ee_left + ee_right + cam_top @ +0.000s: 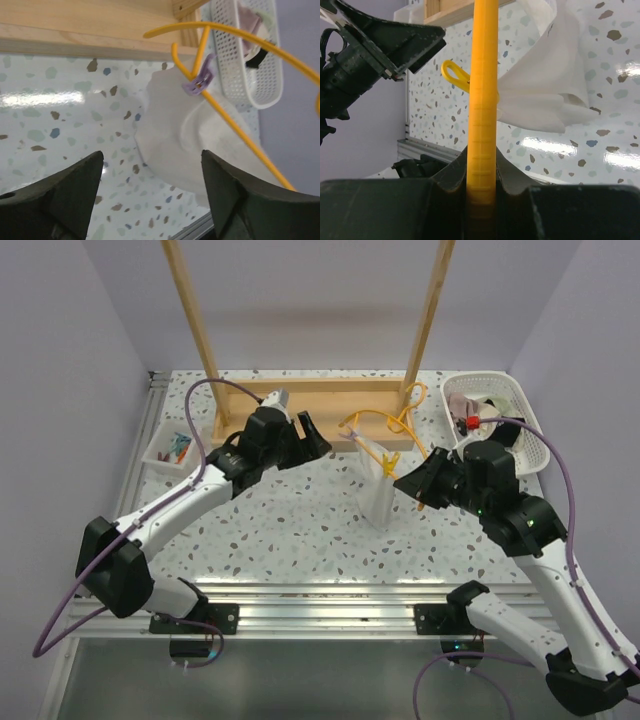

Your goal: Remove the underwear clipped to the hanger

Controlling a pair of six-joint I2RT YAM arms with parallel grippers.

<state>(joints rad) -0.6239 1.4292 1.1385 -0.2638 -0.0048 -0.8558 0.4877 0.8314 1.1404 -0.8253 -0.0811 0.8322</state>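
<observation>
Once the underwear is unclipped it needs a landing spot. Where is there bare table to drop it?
Bare tabletop lies at the front centre, bordered by the left arm, the underwear and the near rail. Farther back it is crowded: the hanger, the wooden rack base, the white basket and the small clip tray.

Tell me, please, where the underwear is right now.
In the top view the underwear hangs right of centre, clipped to the yellow hanger held by the right gripper, in front of the wooden rack base.
</observation>
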